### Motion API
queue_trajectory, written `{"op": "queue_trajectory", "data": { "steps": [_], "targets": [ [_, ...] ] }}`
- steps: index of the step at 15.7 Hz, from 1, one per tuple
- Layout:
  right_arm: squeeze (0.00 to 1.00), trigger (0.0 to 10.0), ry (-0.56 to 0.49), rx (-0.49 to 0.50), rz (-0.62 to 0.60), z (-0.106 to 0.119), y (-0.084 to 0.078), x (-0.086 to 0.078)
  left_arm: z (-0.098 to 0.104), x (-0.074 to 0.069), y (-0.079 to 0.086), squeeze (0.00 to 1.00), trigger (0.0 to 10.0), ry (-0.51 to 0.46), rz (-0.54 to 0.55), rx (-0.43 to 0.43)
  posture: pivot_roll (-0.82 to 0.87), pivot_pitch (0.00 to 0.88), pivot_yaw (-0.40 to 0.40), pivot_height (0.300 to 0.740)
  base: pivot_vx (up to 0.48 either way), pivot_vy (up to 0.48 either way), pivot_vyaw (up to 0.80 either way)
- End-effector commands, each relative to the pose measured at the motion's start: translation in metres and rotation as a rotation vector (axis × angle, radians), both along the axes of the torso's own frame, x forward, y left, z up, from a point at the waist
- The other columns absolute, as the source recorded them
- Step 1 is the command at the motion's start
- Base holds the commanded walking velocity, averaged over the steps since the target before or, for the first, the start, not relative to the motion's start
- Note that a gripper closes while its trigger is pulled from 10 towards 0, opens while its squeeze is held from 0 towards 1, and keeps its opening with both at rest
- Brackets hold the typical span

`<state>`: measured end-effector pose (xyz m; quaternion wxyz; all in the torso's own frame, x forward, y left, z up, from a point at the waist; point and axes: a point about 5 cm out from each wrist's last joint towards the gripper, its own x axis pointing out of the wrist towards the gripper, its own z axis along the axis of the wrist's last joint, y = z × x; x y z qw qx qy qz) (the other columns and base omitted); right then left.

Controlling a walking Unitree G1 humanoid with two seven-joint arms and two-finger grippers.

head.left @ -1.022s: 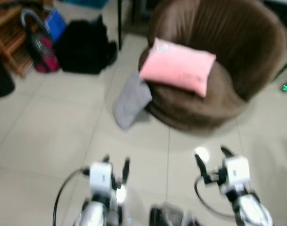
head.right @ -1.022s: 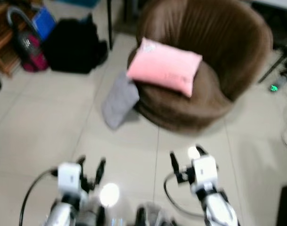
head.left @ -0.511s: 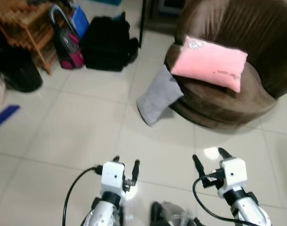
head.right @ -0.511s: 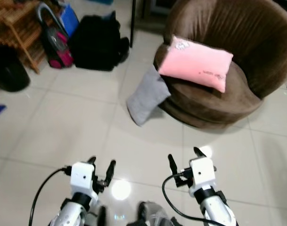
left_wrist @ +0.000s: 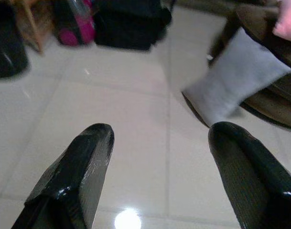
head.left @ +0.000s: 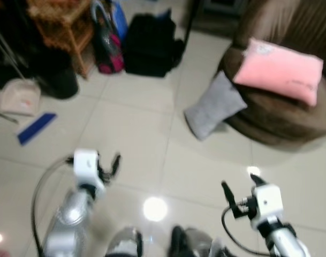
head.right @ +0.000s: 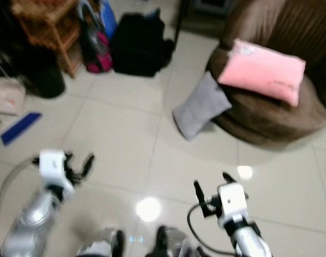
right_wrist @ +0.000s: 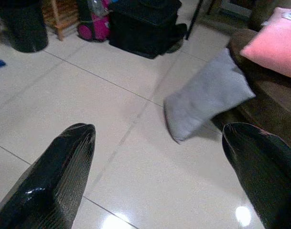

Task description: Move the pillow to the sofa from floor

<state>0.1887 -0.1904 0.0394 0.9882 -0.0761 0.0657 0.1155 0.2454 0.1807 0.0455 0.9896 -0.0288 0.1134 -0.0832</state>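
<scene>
The left gripper (head.left: pixel 105 164) hangs high above the tiled floor (head.left: pixel 125 123) at the near left of the scene, its two black fingers (left_wrist: pixel 71 183) spread apart and holding nothing. The right gripper (head.left: pixel 241 188) hangs at the near right, also over bare tiles, with its fingers (right_wrist: pixel 49 179) spread wide and empty. Both grippers are well apart from the pillows. A bright ceiling light reflects off the tiles between the two arms.

Farther out, towards the right, a grey pillow (head.left: pixel 213 106) stands tilted on the floor, its lower corner on the tiles and its upper edge leaning against the front of a round brown sofa (head.left: pixel 283 115). This pillow is still on the floor. A pink pillow (head.left: pixel 278 69) lies on the sofa's seat, above and to the right of the grey one.

At the far side, left of the sofa, a black bag (head.left: pixel 150 45) sits on the floor beside a thin dark pole (head.left: pixel 189 24). Just left of the bag is a magenta and black object (head.left: pixel 106 51) with a blue item (head.left: pixel 119 19) behind it; their exact kind is too blurred to tell. Farther left stands a wooden rack (head.left: pixel 61 27) with a dark round container (head.left: pixel 58 83) in front of it. At the far left, a pale dustpan (head.left: pixel 21 96) and a flat blue strip (head.left: pixel 37 128) lie on the tiles.
</scene>
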Motion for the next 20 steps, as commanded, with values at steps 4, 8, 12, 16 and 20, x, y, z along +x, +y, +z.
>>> {"op": "queue_trajectory", "data": {
  "steps": [4,8,12,16,20],
  "targets": [
    [0.00,10.0,0.035,-0.015,0.009,-0.013,-0.005,-0.005,-0.011,-0.003,-0.014,0.00,10.0,0.060,-0.078,-0.034,0.01,0.224,-0.097,0.740,0.355,0.322,0.00],
    [0.00,10.0,0.045,-0.020,0.016,-0.018,-0.007,-0.005,-0.014,-0.004,-0.015,0.00,10.0,0.072,-0.086,-0.016,0.01,0.221,-0.099,0.740,0.427,0.071,0.00],
    [0.00,10.0,0.029,-0.020,0.022,-0.017,-0.007,-0.003,-0.009,-0.003,-0.017,0.00,10.0,0.059,-0.103,0.008,0.01,0.226,-0.098,0.740,0.446,0.000,0.00],
    [0.00,10.0,0.013,-0.026,0.055,-0.017,-0.002,-0.004,-0.003,-0.002,-0.017,0.00,10.0,0.054,-0.109,0.053,0.01,0.229,-0.096,0.740,0.472,0.000,0.00],
    [0.00,10.0,0.022,0.002,0.048,-0.019,0.000,-0.002,0.000,0.000,-0.020,0.00,10.0,0.055,-0.108,0.071,0.02,0.237,-0.094,0.740,0.480,0.000,-0.30]
  ]
}}
